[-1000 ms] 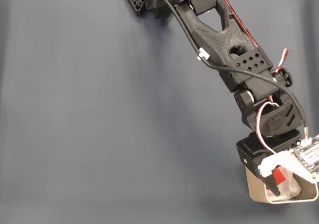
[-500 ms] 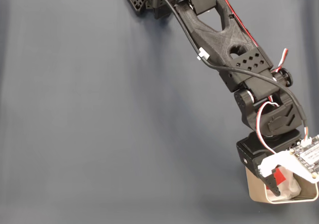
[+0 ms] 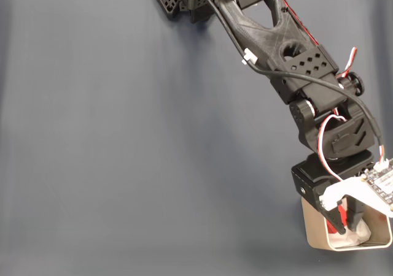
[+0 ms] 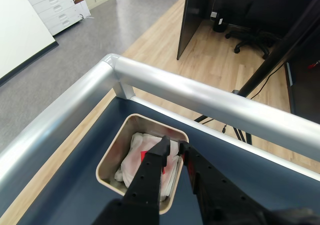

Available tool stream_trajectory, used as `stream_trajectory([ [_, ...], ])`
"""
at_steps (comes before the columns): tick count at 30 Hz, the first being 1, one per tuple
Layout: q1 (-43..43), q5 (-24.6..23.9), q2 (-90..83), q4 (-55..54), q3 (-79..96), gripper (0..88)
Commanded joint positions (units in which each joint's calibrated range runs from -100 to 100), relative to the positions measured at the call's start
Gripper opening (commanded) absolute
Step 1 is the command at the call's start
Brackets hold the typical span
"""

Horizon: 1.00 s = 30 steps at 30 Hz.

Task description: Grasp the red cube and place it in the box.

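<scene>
The placing step is in hand: the black two-finger claw (image 4: 174, 146) hangs over the beige rounded box (image 3: 314, 229) at five o'clock, no longer pinching the small red cube (image 4: 183, 157); next, move away.

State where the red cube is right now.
In the fixed view's lower right, the red cube sits on the white lining inside the box.

Red cube (image 3: 334, 221) in lined box (image 3: 313, 230)
</scene>
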Motion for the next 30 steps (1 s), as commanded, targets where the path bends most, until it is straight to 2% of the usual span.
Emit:
stream_trajectory([
  [1,-0.1,0.4,-7.0,0.2,0.7,0.0],
  [14,3.4,-0.1,-19.5,-0.1,11.8,0.0],
  [30,15.9,0.4,-44.6,-2.6,43.3,0.0],
])
